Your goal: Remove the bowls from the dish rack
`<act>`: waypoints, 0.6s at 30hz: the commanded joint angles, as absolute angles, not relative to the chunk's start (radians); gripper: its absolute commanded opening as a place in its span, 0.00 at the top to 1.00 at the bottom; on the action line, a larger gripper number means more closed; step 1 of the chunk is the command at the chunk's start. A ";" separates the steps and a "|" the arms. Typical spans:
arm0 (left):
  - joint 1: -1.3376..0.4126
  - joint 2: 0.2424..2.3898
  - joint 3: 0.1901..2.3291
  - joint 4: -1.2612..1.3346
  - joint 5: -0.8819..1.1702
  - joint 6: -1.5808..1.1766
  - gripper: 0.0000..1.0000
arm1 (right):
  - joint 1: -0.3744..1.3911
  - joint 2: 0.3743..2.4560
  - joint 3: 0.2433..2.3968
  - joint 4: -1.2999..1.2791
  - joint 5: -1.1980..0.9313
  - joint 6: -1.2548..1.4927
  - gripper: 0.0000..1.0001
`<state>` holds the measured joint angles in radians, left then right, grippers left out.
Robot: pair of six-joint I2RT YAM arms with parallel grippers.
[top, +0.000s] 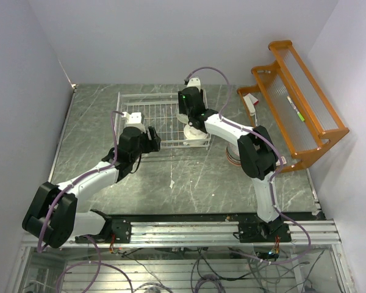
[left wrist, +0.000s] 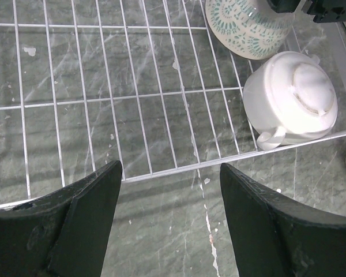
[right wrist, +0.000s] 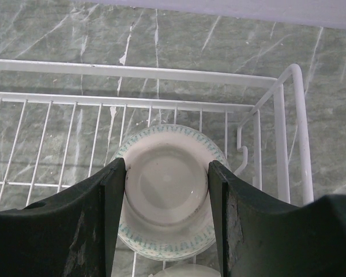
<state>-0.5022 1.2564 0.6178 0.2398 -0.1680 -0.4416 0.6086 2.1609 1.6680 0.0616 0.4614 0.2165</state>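
The white wire dish rack [top: 147, 116] sits at the table's middle back. Two bowls lie upside down along its right side. One is white with a teal pattern [right wrist: 166, 190], the other cream with a small handle [left wrist: 290, 98]. My right gripper [right wrist: 166, 167] reaches down from above, and its fingers press both sides of the patterned bowl's foot ring. My left gripper [left wrist: 170, 167] is open and empty. It hovers over the bare table just outside the rack's near rim [left wrist: 179, 170]. The patterned bowl also shows in the left wrist view [left wrist: 248, 26].
A stack of bowls [top: 233, 157] stands on the table right of the rack, partly behind my right arm. An orange wooden shelf rack [top: 299, 104] stands at the far right, with a small red-and-white item [top: 251, 105] by its left end. Walls close off the left and back.
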 commanded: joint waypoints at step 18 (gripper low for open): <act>-0.498 1.336 0.646 0.361 -0.022 -0.495 0.14 | 0.592 2.064 1.649 0.165 0.388 0.231 1.00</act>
<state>-0.5018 1.2972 0.6231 0.3004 -0.1032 -0.4534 0.5983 2.1513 1.6539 0.0864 0.3981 0.2272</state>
